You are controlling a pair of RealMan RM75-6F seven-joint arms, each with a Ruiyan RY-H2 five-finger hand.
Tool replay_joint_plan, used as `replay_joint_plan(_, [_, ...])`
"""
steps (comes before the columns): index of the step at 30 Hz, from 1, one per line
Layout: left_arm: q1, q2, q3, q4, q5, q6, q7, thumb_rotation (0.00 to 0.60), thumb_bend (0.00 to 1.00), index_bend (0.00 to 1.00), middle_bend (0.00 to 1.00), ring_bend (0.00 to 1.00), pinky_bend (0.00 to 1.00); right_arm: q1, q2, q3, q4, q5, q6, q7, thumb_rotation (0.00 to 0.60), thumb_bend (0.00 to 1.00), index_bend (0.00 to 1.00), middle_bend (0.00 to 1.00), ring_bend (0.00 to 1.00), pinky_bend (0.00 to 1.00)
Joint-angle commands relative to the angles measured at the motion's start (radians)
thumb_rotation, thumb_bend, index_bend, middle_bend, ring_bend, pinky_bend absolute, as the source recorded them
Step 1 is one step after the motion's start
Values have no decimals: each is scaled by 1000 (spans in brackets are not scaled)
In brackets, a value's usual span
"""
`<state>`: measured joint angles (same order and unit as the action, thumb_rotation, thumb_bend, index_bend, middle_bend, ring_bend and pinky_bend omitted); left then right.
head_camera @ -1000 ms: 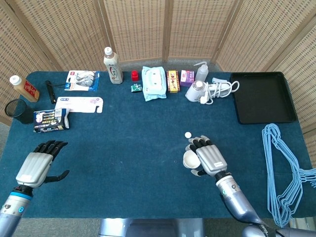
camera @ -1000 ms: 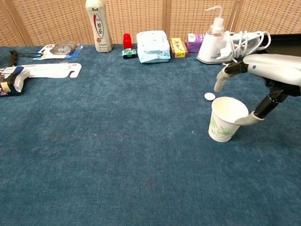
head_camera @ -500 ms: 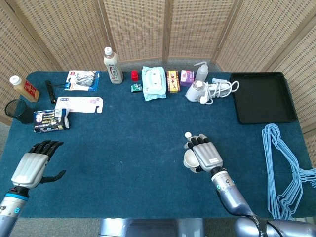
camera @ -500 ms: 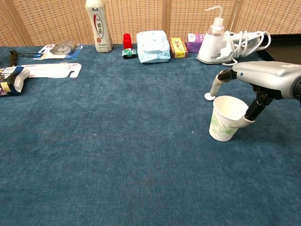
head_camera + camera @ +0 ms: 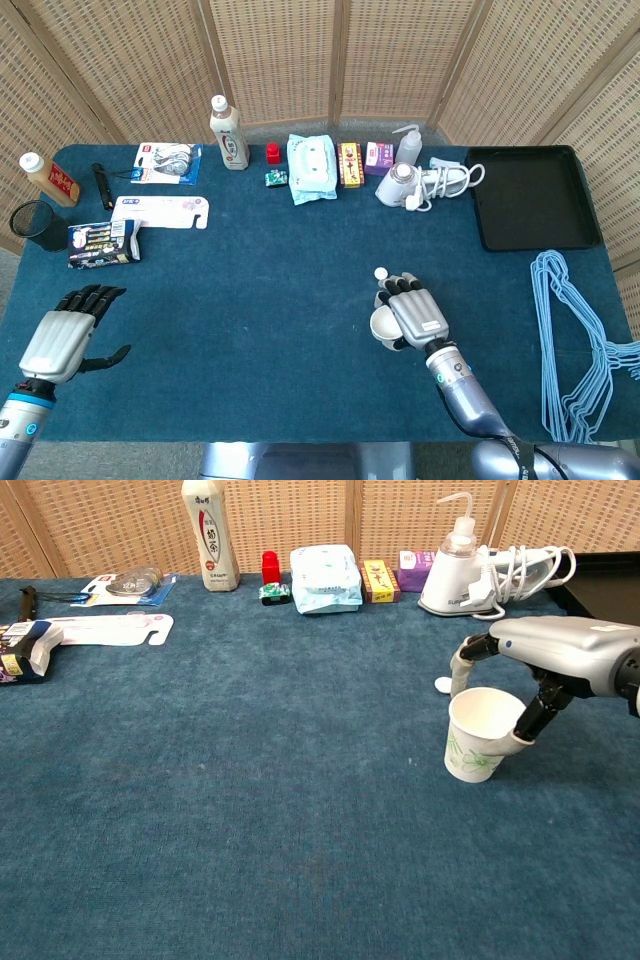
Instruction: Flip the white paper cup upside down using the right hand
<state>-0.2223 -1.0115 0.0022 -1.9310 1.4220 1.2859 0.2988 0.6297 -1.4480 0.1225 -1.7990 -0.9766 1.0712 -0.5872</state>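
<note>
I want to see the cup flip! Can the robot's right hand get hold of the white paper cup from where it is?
Probably yes. The right hand is already over the white paper cup, fingers curling down at both sides of its rim, and nothing stands between them.

We see a tabletop (image 5: 280, 300) covered in dark blue carpet-like cloth, filling most of both views, its far edge running along a folding screen (image 5: 300, 60) of woven wicker panels set in pale wooden frames. The screen wraps the far side and angles in at the left and right, and a strip of grey floor (image 5: 625, 290) shows past the left edge of the tabletop in the head view. The light is even and bright, with only soft shadows on the cloth.
</note>
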Motion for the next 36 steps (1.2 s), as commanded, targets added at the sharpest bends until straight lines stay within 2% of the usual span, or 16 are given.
replay_joint_plan(1, [4, 4, 1, 0, 4, 7, -5, 331, 249, 118, 180, 120, 163, 0, -6, 0, 7, -9, 6, 14, 565, 232, 411, 211, 166, 91])
replay_joint_plan(5, [6, 8, 3, 1, 9, 12, -10, 327, 248, 119, 181, 120, 162, -2, -7, 6, 14, -22, 14, 39, 566, 234, 436, 226, 183, 96])
replay_joint_plan(8, [9, 11, 3, 0, 13, 18, -14, 332, 249, 119, 181, 120, 162, -6, 0, 28, 5, -10, 2, 105, 565, 234, 439, 230, 186, 97])
replay_joint_plan(16, [16, 21, 5, -5, 21, 29, -19, 333, 249, 118, 181, 120, 163, -23, 36, 117, 11, 30, -76, 385, 559, 235, 439, 233, 186, 96])
replay_joint_plan(23, [19, 22, 7, -11, 30, 34, -13, 329, 248, 118, 181, 120, 163, -64, 7, 146, 94, 82, -132, 611, 558, 234, 432, 233, 185, 96])
replay_joint_plan(29, [19, 21, 6, -16, 30, 34, -7, 330, 249, 119, 181, 120, 163, -96, -11, 147, 179, 80, -183, 752, 553, 235, 401, 230, 181, 96])
replay_joint_plan(36, [17, 19, 6, -18, 29, 30, -1, 325, 249, 118, 181, 120, 162, -120, 6, 97, 255, -2, -193, 764, 554, 235, 234, 167, 136, 82])
